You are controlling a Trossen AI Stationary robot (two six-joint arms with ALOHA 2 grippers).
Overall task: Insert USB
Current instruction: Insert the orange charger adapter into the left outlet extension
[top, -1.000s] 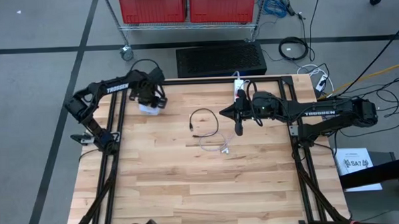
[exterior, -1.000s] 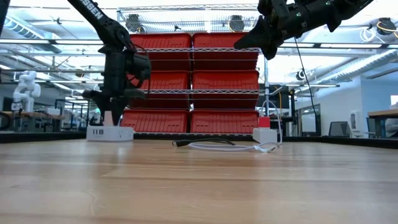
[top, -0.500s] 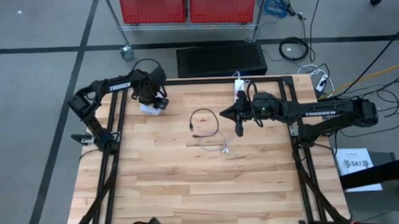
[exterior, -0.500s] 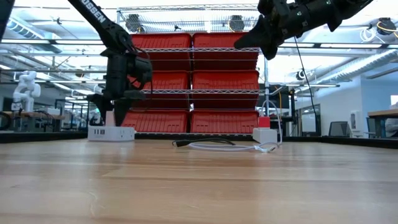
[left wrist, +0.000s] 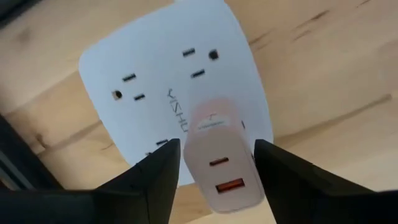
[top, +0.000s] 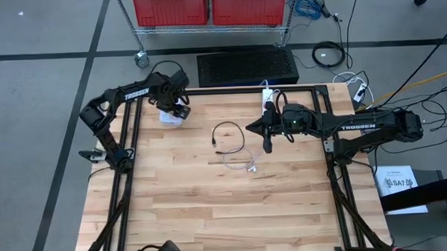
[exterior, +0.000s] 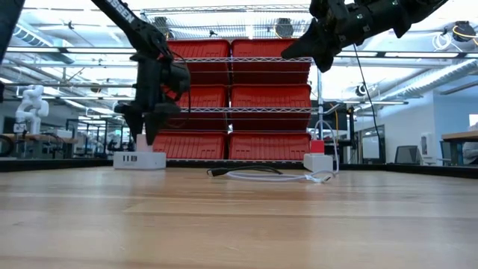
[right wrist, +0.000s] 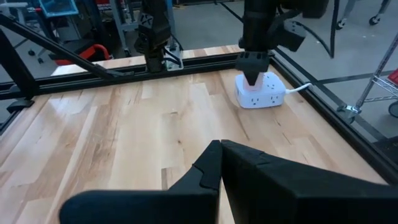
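A white power strip point(top: 169, 117) lies flat at the table's far left corner, with a pale pink USB charger point(left wrist: 217, 155) standing in its top face. My left gripper point(top: 177, 108) hangs straight over it, part open around the charger. A thin black and white USB cable point(top: 229, 144) lies coiled on the wood near the middle, touched by nothing. My right gripper point(top: 267, 145) hovers high above the table just right of the cable, fingers shut point(right wrist: 221, 146) and empty. My left gripper straddles the pink charger's body point(left wrist: 202, 146) with its two fingers point(left wrist: 163, 168), coming from above and pointing down. The charger stands upright, plugged into the power strip point(left wrist: 155, 81), which rests on the table.
A second white power strip with a red switch point(top: 267, 101) lies at the far edge, its cord running off the table. Black frame rails point(top: 131, 136) border the left and right sides. Bare wood spreads across the near half. Red bins on a rack point(exterior: 231, 97) stand behind.
My left gripper has moved a little toward the table's right and far edge, opening wider around the charger. The power strip has slid along the table with it the same way. The right arm has kept still.
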